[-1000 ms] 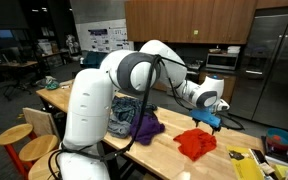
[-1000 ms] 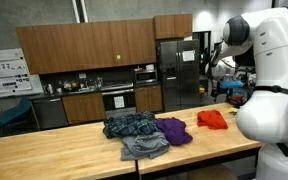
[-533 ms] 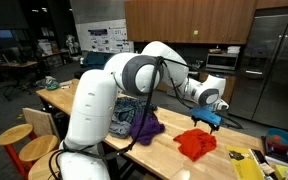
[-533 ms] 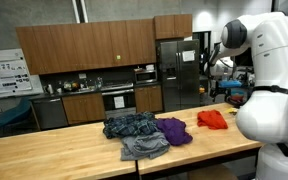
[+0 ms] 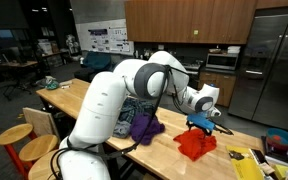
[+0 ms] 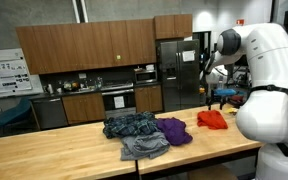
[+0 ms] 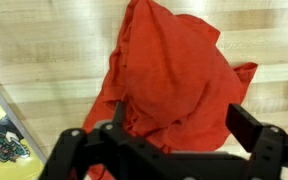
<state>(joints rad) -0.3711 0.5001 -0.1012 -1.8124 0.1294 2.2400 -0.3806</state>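
wooden table (image 6: 44, 150); gripper (image 7: 159, 135) spread wide over red cloth (image 7: 174, 70); purple cloth (image 6: 174, 130), perhaps jeans (image 6: 132, 125), near.

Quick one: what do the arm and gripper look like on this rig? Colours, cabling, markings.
The arm is glossy white with rounded shells and dark bands at the joints; a black cable runs along it. The gripper is black with blue parts; in the wrist view its fingers are blocky and black. No markings are legible.
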